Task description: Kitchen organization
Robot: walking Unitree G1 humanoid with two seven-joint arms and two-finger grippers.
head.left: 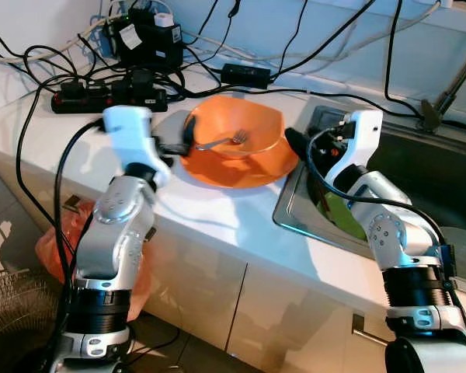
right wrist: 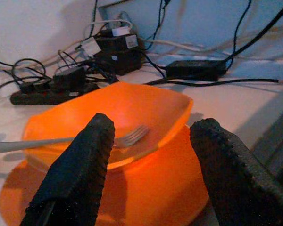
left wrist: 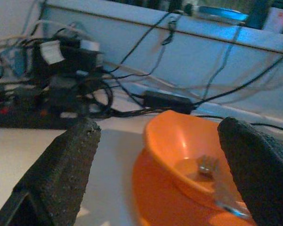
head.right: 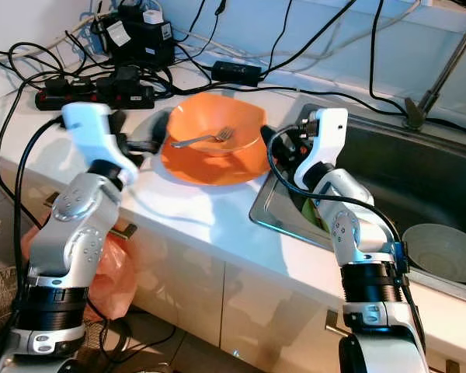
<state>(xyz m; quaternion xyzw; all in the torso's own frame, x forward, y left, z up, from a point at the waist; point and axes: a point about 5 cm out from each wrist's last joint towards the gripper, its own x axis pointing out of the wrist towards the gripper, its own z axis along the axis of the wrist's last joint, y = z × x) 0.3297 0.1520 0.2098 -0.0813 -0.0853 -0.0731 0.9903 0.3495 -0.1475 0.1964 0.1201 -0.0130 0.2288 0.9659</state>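
Orange bowl [head.left: 241, 128] on orange plate [head.left: 241, 167] holds a silver fork [head.left: 221, 142].

Behind my work: power strip [head.left: 109, 99], adapter [head.left: 246, 74] and tangled cables [head.left: 311, 47]; below, an orange bag [head.left: 58, 241].

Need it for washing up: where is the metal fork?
The metal fork lies in the orange bowl on the orange plate, left of the sink.

I'm seeing an orange bowl [head.left: 237, 132] sitting upright on an orange plate [head.left: 241, 167] on the white counter, a metal fork [head.left: 221, 142] lying inside it, tines toward the sink side.
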